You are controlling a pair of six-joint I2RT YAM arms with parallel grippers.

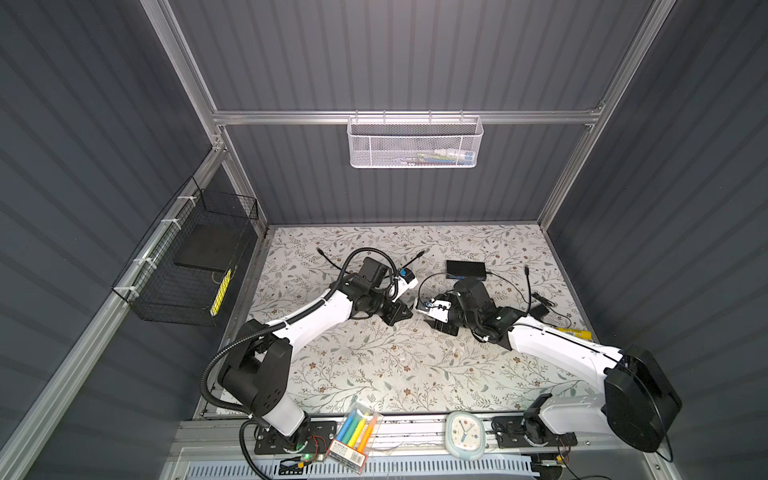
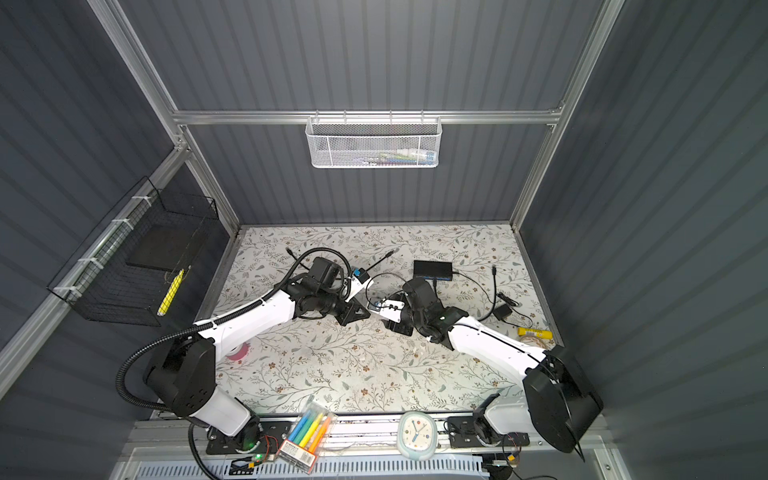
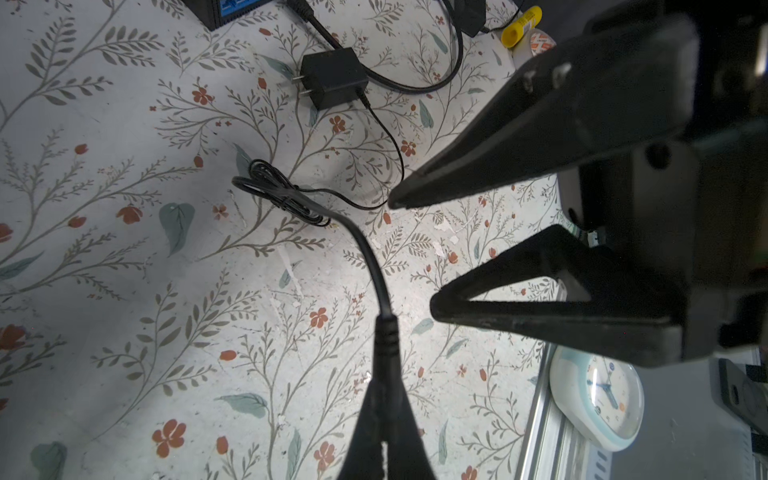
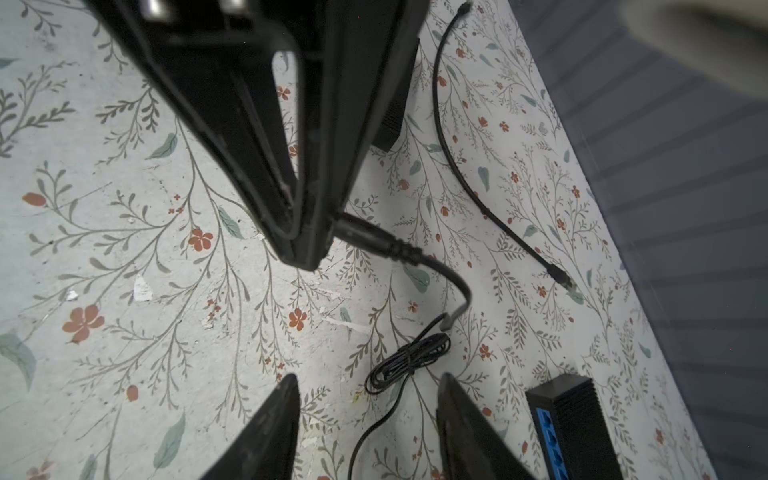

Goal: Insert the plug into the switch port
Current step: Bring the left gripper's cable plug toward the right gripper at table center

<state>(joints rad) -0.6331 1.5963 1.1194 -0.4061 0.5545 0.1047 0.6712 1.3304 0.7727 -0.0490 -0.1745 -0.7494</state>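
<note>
My left gripper [image 3: 384, 374] is shut on the plug [image 3: 386, 336], a black barrel connector whose cord runs to a tied coil [image 3: 286, 199] and a power adapter [image 3: 334, 77]. In the right wrist view the plug [image 4: 365, 237] sticks out of the left gripper [image 4: 307, 257]. My right gripper [image 4: 369, 378] is open and empty, facing the left gripper [image 1: 405, 312] at mid-table. The right gripper [image 3: 411, 255] hangs a short way from the plug, apart from it. The switch [image 1: 465, 269] is a black box with blue ports [image 4: 546, 432]; it lies behind the right gripper [image 1: 432, 320].
Two loose black cables [image 1: 328, 257] [image 4: 457, 166] lie at the back of the floral table. A yellow tube [image 1: 575, 332] sits at the right edge. A marker pack [image 1: 353, 432] and a clock [image 1: 465, 434] rest on the front rail. Wire baskets [image 1: 413, 141] hang on the walls.
</note>
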